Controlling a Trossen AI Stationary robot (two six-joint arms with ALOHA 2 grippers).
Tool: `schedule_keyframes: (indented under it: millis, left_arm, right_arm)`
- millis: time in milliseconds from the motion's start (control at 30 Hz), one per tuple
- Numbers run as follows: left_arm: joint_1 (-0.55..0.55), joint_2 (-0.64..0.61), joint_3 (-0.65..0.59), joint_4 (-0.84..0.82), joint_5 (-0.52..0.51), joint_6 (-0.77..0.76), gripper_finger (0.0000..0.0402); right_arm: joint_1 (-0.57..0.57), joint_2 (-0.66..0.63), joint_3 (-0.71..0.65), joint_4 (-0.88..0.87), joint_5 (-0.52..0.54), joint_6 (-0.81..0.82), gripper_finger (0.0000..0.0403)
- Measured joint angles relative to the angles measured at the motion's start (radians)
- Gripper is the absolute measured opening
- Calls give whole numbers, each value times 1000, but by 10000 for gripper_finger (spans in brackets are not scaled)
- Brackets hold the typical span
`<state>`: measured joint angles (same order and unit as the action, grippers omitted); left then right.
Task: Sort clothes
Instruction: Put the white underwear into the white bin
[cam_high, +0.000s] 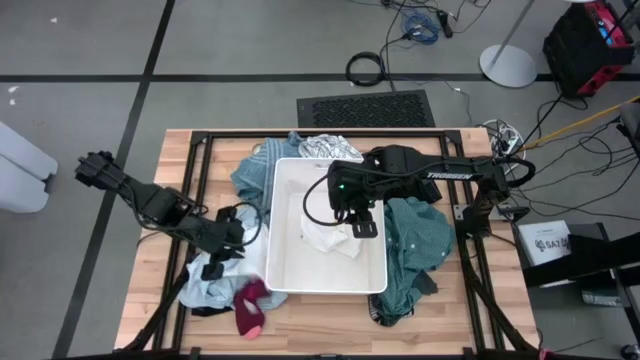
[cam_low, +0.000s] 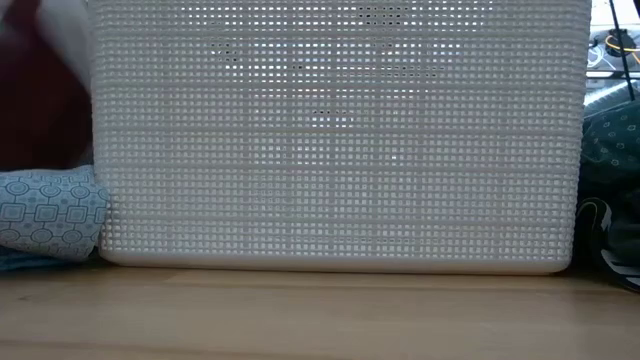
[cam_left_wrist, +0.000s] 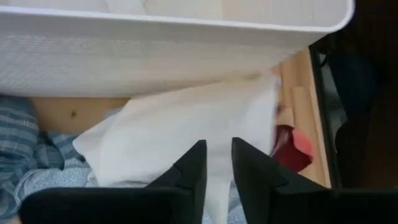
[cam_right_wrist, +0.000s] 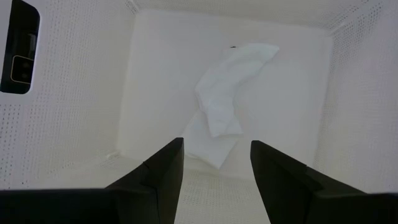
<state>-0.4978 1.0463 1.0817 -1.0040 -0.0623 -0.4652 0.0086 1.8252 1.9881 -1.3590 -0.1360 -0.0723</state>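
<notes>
The white bin (cam_high: 280, 200) stands mid-table. My right gripper (cam_high: 362, 226) hangs open over its inside, above a white cloth (cam_right_wrist: 227, 93) that lies on the bin floor. My left gripper (cam_high: 228, 250) is left of the bin over a light blue pile (cam_high: 205, 285), slightly open above a white cloth (cam_left_wrist: 180, 124). A magenta piece (cam_high: 250, 305) lies at the near edge. A teal green garment (cam_high: 415, 245) lies right of the bin. Light blue (cam_high: 255, 175) and white-grey patterned (cam_high: 325, 148) garments lie at its far side. My left gripper has the white cloth (cam_left_wrist: 214, 186) below its two fingers, which stand close together. The cloth spreads away from the fingertips toward the bin's outer wall (cam_left_wrist: 155, 56). One layer or several, I cannot tell.
The bin's perforated wall (cam_low: 340, 130) fills the low view, with a light blue patterned cloth (cam_low: 50, 210) at one side and teal cloth (cam_low: 610, 140) at the other. A blue striped garment (cam_left_wrist: 18, 143) lies toward the table's far side. Black table-frame bars (cam_high: 195, 200) run along the sides.
</notes>
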Motion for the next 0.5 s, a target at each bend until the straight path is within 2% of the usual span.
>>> schedule_keyframes:
  millis: [167, 333, 500]
  left_arm:
    - [-1, 68, -21, 2, -22, 12, 109]
    - [-31, 162, -76, -5, 17, 106, 111]
    - [-41, 233, -79, 0, -67, 168, 111]
  right_arm:
    - [0, 0, 0, 0, 0, 0, 176]
    - [0, 0, 0, 0, 0, -1, 176]
    - [0, 0, 0, 0, 0, -9, 176]
